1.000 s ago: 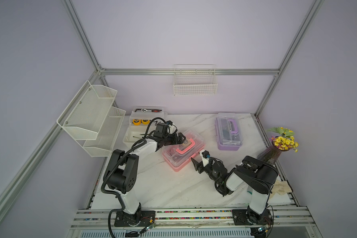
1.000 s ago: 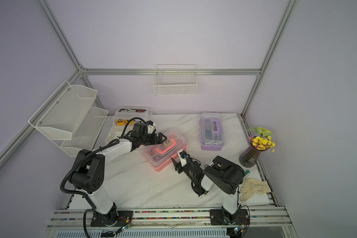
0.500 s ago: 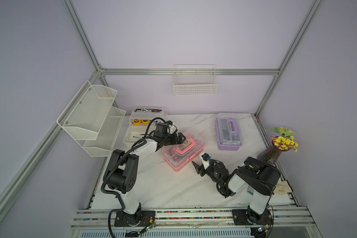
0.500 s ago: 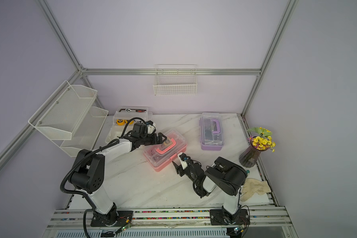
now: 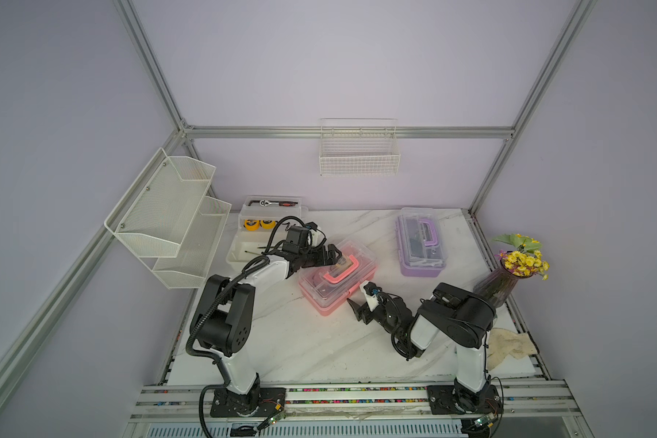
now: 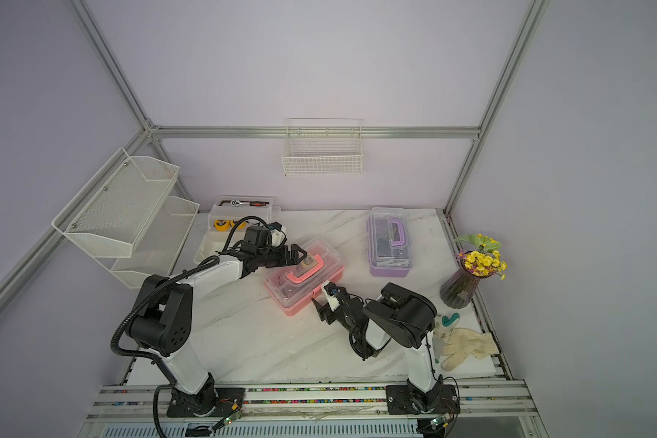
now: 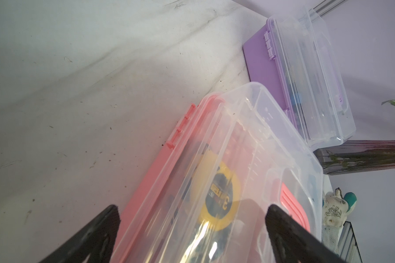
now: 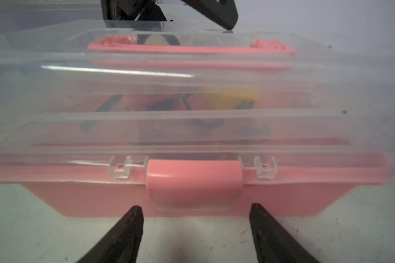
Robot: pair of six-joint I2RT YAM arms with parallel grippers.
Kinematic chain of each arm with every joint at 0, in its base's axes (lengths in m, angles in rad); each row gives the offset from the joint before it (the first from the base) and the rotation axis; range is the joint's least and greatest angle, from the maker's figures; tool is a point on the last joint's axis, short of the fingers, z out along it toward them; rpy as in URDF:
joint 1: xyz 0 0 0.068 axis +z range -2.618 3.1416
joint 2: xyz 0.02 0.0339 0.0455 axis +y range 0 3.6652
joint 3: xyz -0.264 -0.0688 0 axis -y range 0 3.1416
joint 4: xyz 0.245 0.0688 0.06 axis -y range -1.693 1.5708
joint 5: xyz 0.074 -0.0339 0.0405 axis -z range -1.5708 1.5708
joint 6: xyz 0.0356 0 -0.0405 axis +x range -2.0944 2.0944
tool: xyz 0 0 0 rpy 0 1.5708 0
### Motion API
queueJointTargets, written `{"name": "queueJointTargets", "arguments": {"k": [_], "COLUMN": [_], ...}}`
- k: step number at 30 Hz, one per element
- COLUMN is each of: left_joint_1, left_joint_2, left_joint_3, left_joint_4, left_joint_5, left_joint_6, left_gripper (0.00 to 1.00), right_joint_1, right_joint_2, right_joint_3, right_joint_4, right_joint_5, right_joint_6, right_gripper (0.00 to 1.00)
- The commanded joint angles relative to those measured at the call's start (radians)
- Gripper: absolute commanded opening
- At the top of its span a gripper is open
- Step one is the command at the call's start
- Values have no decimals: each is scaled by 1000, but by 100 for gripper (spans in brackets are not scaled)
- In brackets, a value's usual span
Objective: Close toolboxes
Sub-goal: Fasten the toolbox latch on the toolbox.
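In a top view the left gripper [image 5: 330, 257] hangs wide open and empty over the hinge side of the pink toolbox [image 5: 338, 278]; the right gripper [image 5: 357, 308], jaws parted and holding nothing, sits just before its front; behind the left gripper the white toolbox [image 5: 239, 248] stands lid-up. Left wrist view: the clear lid [image 7: 237, 148] lies flat beneath the open jaws. Right wrist view: the latch [image 8: 193, 182] straight ahead looks snapped down; but pink isn't done yet; next, the right gripper needs to close and press on the latch.
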Motion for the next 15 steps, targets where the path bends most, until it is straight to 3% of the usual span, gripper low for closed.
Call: {"name": "queueJointTargets", "arguments": {"k": [1,4,8,15], "left_joint_1": [-8,-8,-8,-7], "left_joint_2": [-26,-24,-25,-23], "left_joint_3": [-40,-40,-37,-35], "left_joint_4": [-110,-111,-112,-110], "left_joint_5": [-7,-7,-6,-7], "left_joint_6": [-5,-3,-2,1], "left_gripper": [100,100,100,100], "right_joint_1": [0,0,1,1], "right_joint_2": [11,14,12,-81], "right_joint_3": [25,32,24,-37], "right_joint_4": [87,86,86,30], "right_joint_5": [21,29,45,47], "right_joint_6": [-20,-25,-28,-39], "right_gripper": [75,70,51,47]}}
